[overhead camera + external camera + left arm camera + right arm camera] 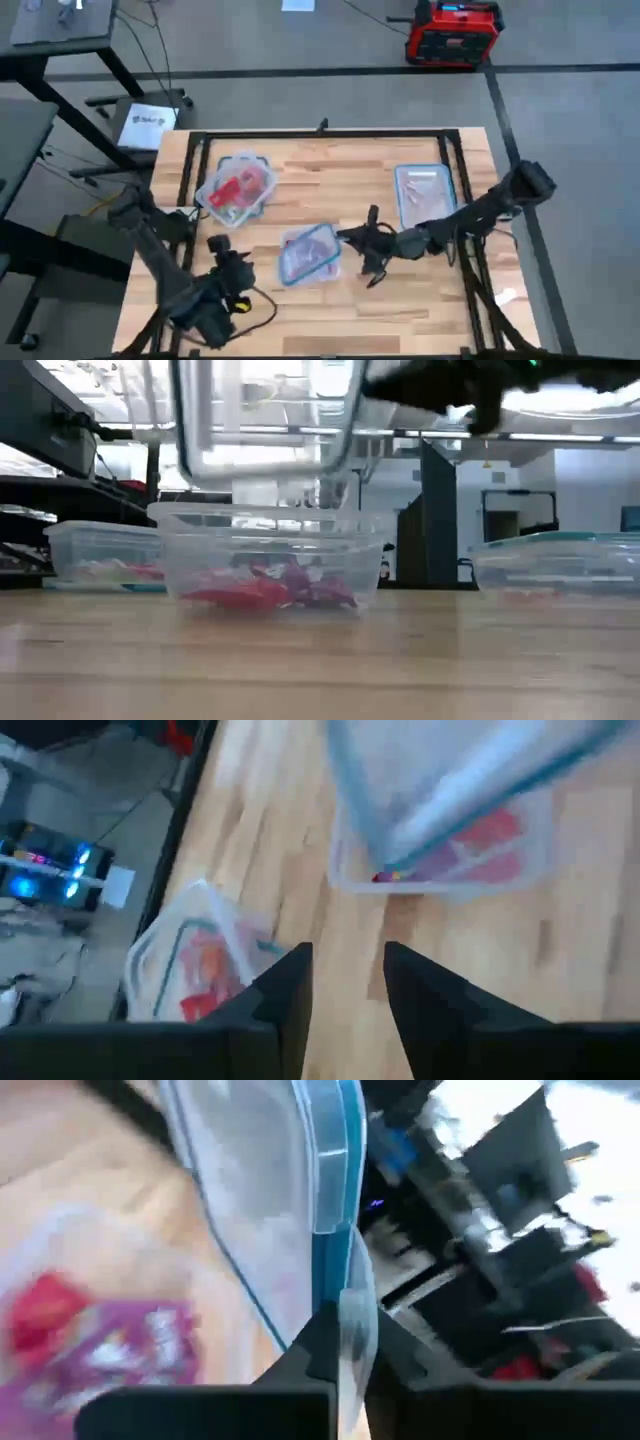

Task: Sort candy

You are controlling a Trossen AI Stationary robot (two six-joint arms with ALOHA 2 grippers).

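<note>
The candy (270, 592), red and purple wrapped pieces, lies in an open clear tub (308, 252) at the table's middle and shows in the right wrist view (90, 1340). A clear lid with a bluish rim (265, 420) hangs over that tub, with my right gripper (352, 240) shut on it. My left gripper (345, 990) stands open near the table's front left (218, 245), above bare wood between the middle tub and the left tub, with nothing between its fingers. My right gripper pinches the lid's bluish rim (352, 1320) between its two fingers, at one edge. The fingers come about level from the table's right side. The lid is lifted clear of the tub below and stands steeply tilted.
An open tub with red candy (238, 188) sits at the far left of the table, and a blue-rimmed tub (424, 192) stands at the far right. Bare wood lies along the near edge. Black frame rails run along the table's sides.
</note>
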